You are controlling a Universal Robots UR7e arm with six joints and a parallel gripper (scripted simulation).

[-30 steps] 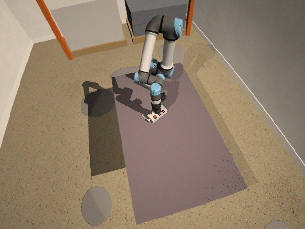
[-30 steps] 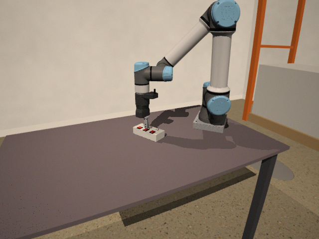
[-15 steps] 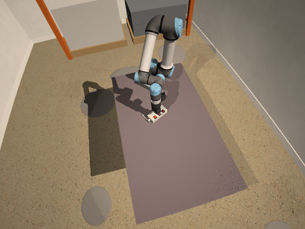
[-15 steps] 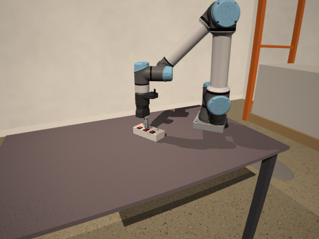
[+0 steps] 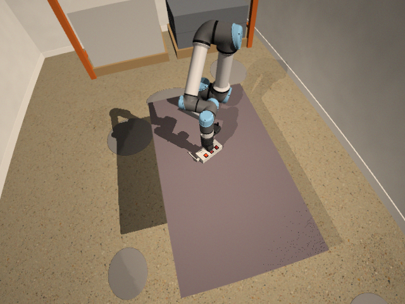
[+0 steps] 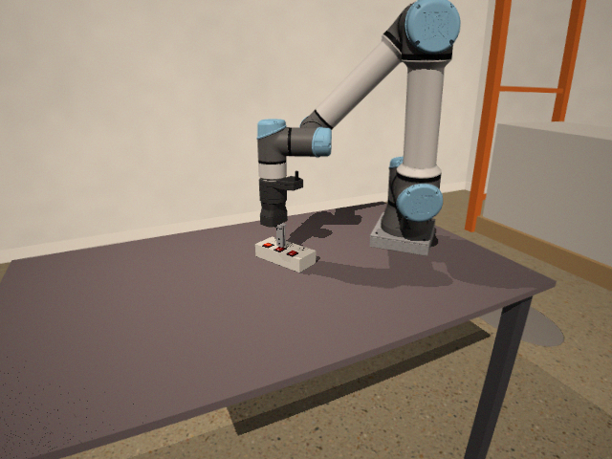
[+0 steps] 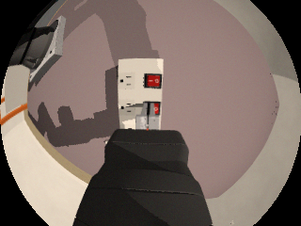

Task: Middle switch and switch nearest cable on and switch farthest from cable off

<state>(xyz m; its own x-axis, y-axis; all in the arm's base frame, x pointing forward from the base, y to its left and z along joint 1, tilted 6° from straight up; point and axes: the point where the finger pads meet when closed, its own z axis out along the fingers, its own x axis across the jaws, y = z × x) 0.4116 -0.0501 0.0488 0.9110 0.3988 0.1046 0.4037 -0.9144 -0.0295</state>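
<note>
A white power strip (image 5: 200,159) (image 6: 299,264) (image 7: 134,68) lies flat and right way up on the dark table (image 5: 228,212) (image 6: 148,320). It carries three red switches in a row. A short cable stub (image 5: 193,156) leaves its left end in the top view. The switch nearest the stub (image 5: 205,155) (image 6: 268,244) looks brighter orange than the others. My gripper (image 5: 209,149) (image 6: 280,245) (image 7: 149,109) is shut with nothing in it. It points straight down, its fingertips on the middle switch (image 5: 211,151) (image 6: 279,250) (image 7: 154,109). The wrist view shows one more switch (image 7: 153,79) beyond the fingers.
The arm's base (image 6: 400,242) is bolted to the table behind the strip. Orange rack posts (image 6: 482,123) and grey boxes (image 5: 114,32) stand on the floor beyond the table. The table's edges lie far from the strip.
</note>
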